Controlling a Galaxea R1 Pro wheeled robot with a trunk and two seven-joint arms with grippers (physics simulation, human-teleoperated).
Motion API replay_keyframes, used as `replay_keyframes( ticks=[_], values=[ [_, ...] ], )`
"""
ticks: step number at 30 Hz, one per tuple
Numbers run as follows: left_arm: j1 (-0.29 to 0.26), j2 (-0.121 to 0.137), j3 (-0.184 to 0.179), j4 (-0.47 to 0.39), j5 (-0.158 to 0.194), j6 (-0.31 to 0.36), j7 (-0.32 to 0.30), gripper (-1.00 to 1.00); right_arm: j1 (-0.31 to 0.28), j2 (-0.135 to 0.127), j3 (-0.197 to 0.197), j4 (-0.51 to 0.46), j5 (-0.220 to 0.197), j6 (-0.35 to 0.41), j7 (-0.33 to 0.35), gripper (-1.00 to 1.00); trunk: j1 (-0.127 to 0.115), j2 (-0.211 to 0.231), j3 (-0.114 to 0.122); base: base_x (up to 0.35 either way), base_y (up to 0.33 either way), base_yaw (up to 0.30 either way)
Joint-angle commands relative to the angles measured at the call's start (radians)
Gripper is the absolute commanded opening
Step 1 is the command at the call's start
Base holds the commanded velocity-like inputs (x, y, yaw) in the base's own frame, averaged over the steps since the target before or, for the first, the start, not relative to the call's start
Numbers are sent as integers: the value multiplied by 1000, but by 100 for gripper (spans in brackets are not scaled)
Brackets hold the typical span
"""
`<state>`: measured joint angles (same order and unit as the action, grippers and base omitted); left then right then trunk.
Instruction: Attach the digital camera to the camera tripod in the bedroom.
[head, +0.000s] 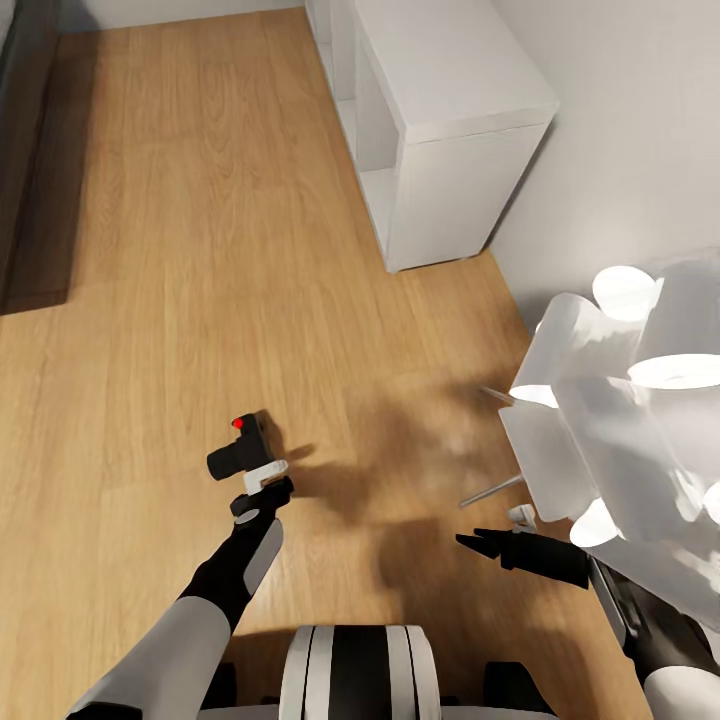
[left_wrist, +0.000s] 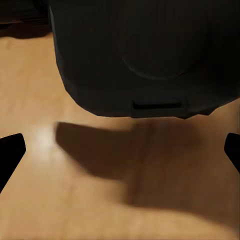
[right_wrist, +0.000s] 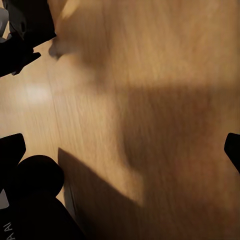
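The digital camera (head: 240, 449) sits just ahead of the left claw (head: 262, 490), at the claw's tip, seen against the wood plank floor (head: 180, 250). The head view shows a white fitting (head: 266, 474) between camera body and claw. The left wrist view puts the camera's black body close in front, while the two fingertips (left_wrist: 11, 150) stand far apart at the picture's edges, so the claw reads as released rather than clenched on it. I cannot tell what is bearing the camera's weight.

That is the main risk. If the camera merely rests against the spread fingers, any swing of the arm could knock it out of place.

The right claw (head: 478, 543) hangs low over the floor, well apart from the left one, its fingertips (right_wrist: 12, 150) also wide and holding nothing. Just beyond it lie thin silver rods (head: 492, 489), likely legs of the camera tripod, half hidden behind a white many-shaded lamp (head: 640, 400). The tripod head cannot be made out.

A second hazard follows: reaching across with the camera could knock the lamp or a leg, since the mounting point is screened from the head view. The white cube shelf (head: 450, 120) stands far ahead of both claws, out of the way.
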<state>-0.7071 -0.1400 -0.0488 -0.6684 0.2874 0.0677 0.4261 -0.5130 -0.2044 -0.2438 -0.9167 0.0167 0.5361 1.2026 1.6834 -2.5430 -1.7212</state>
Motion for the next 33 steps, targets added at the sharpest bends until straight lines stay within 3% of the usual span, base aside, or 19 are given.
replay_keyframes(
  ticks=[1,13,14,18,33],
  values=[
    [0,1,-5,-2,6,5,8,100,0,0,-2,-1,2,9,5,100,0,0,-1,0,0,-8],
    [0,0,-5,-2,6,4,8,100,0,0,0,-1,6,9,3,100,0,0,-1,0,0,-60],
    [0,0,-5,-2,6,4,8,100,-1,2,0,-1,39,9,4,100,0,0,-1,0,0,-95],
    [0,0,-5,-2,6,4,8,100,-1,5,0,-1,74,9,6,100,0,0,-1,0,0,-54],
    [0,0,-5,-3,6,2,10,100,-1,10,-2,-4,93,8,5,100,0,0,-1,0,0,-8]
  ],
)
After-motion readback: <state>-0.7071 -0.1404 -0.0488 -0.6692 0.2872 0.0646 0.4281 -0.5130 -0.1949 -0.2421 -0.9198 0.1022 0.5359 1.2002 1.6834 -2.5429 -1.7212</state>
